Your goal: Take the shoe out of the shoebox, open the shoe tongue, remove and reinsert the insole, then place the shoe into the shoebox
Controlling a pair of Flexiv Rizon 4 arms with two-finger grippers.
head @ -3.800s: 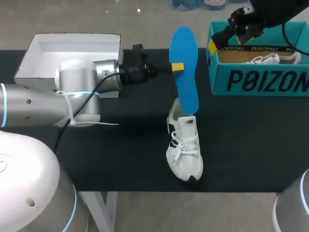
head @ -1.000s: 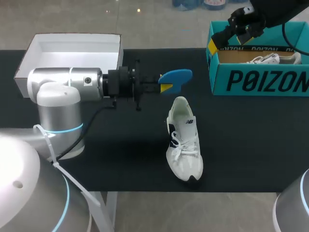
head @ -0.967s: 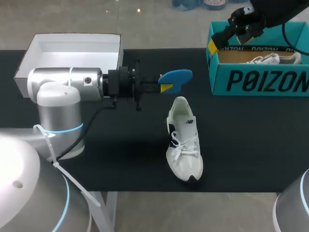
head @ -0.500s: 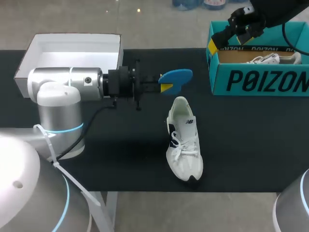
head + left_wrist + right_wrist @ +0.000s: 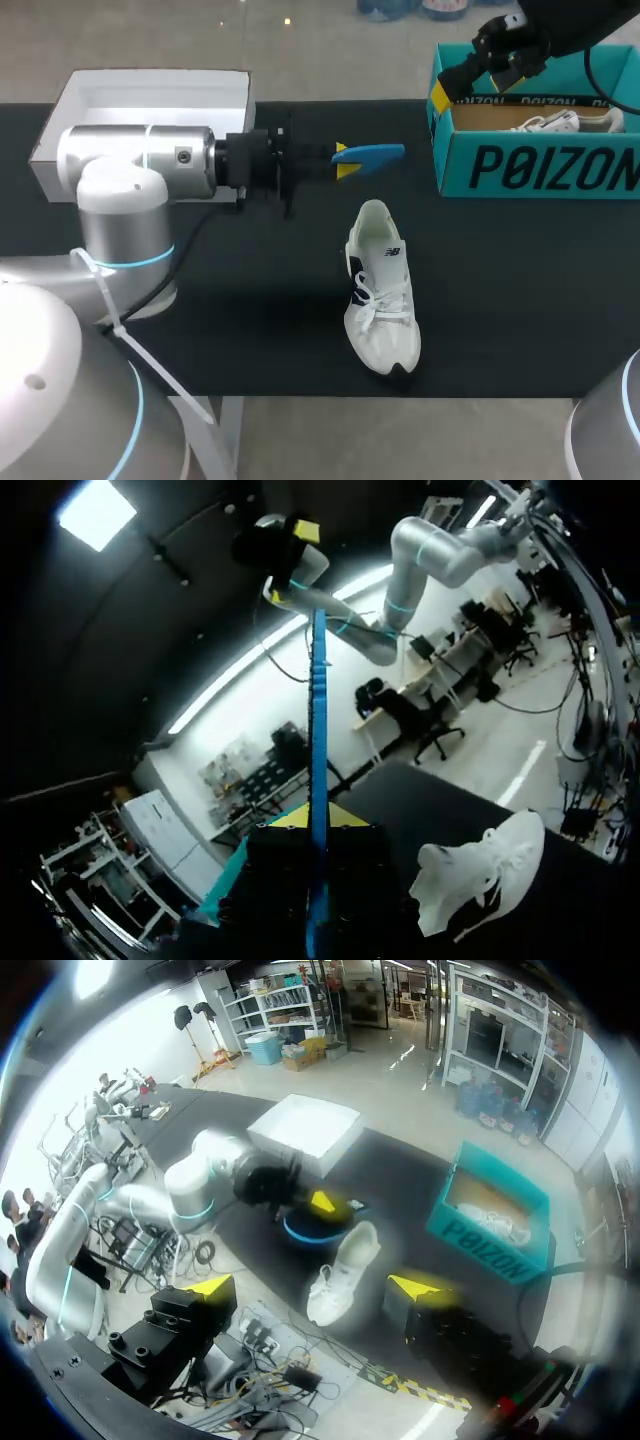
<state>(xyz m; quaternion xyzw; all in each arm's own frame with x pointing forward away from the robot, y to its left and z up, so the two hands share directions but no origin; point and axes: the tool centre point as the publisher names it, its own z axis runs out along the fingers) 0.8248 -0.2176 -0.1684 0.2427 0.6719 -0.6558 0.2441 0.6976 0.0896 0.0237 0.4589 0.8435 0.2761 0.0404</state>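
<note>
1. A white open box (image 5: 150,95) sits at the far left corner of the desk (image 5: 520,280); its near right corner is hidden behind the left arm (image 5: 140,165).
2. The left arm is stretched level over the desk towards the right. The left gripper (image 5: 343,160) is closed on the insole (image 5: 375,154), with one yellow tip on either face. In the left wrist view the insole runs straight out from between the fingers as a thin line.
3. The insole is blue and thin. It is held clear of the desk, above the stretch between the white box and the shoebox (image 5: 540,165), beyond the heel of the shoe (image 5: 382,290). It is seen almost edge-on, so its outline and faces cannot be made out.
4. The shoe is white, with white laces, a dark mark on its side and a dark toe tip. It stands on its sole near the middle of the desk, toe towards the near edge, heel towards the far edge. What lies inside its opening cannot be told.
5. The shoebox is teal and stands open at the far right corner. A second white shoe (image 5: 560,122) lies inside, only partly seen over the wall.
6. The right gripper (image 5: 317,1287) hangs high above the shoebox's left wall, fingers spread wide with nothing between them. In the head view both yellow tips show, one only as a thin edge, and the arm is cut off at the edge.
</note>
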